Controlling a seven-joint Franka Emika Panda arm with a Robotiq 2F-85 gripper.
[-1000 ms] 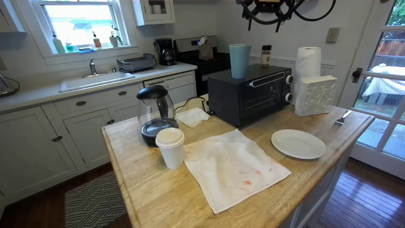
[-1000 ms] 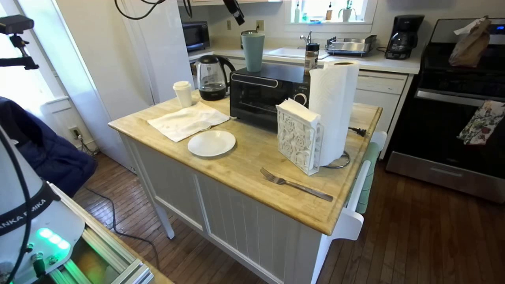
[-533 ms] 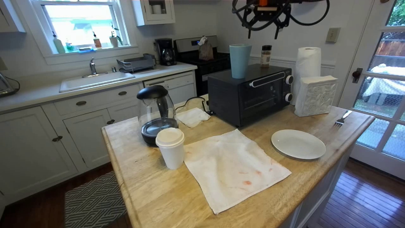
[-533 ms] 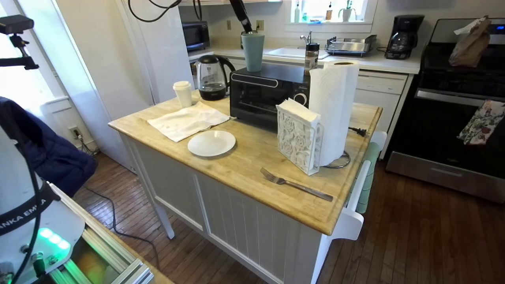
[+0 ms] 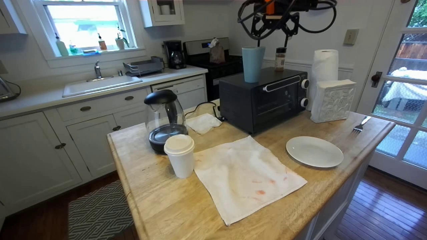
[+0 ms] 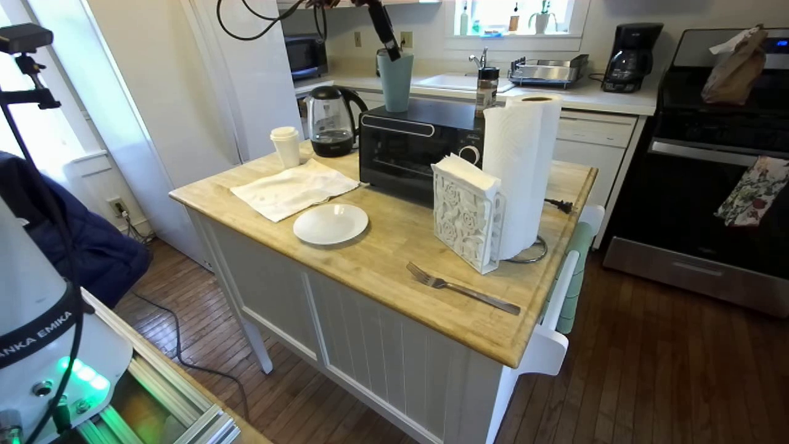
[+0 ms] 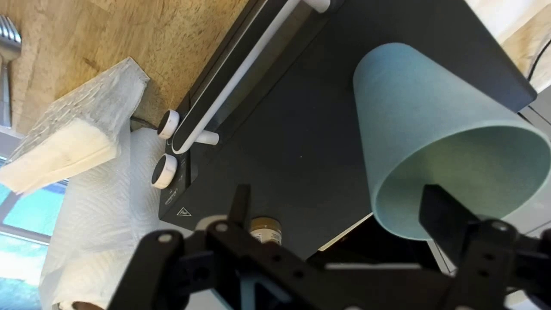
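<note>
The 2 fingers (image 7: 445,217) point down above the oven (image 7: 301,142), standing wide apart with nothing gripped between them. The blue cup (image 7: 413,107) stands upright on the oven's top, near the end away from the 2 knobs (image 7: 164,171). In the wrist view 1 of the fingers overlaps the blue cup's open mouth; whether it touches the rim I cannot tell. The jar (image 5: 280,59) stands on the oven too, nearer the knob end, and is partly hidden in the wrist view. In both exterior views the oven sits on the counter (image 5: 166,203), with the towel roll (image 6: 523,172) and the napkin holder (image 6: 465,216) just beside its knob end. The plate (image 5: 314,152) lies in front of the oven, between the cloth (image 5: 240,180) and the fork (image 6: 462,288). The white cup (image 5: 181,160) stands lidded and upright just beside the cloth, near the kettle (image 5: 161,123).
</note>
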